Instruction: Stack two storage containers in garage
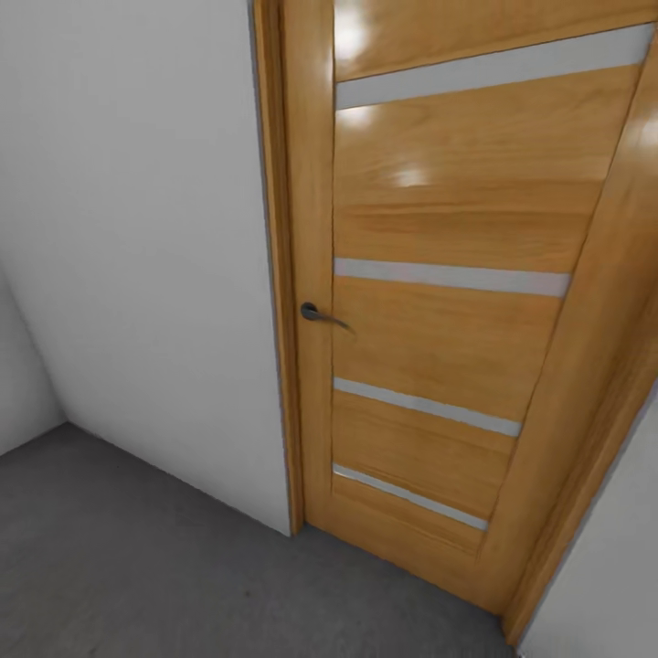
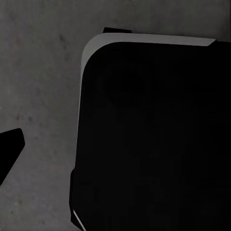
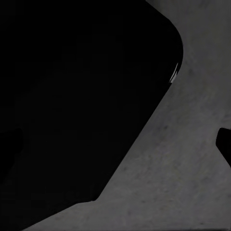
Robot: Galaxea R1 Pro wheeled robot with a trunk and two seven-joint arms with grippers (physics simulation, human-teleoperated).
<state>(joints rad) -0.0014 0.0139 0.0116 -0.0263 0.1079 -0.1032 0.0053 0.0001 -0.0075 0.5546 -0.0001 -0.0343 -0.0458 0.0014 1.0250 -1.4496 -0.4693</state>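
Ahead, wood-panelled door (image 1: 457,302) meets grey floor (image 1: 137,567).

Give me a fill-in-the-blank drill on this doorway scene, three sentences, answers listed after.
1. The wood-panelled door stands ____ in its frame.
2. The door's dark lever handle sits near the door's ____ edge in the head view.
3. The dark grey mottled floor meets a plain ____ wall.

Missing words: shut; left; white
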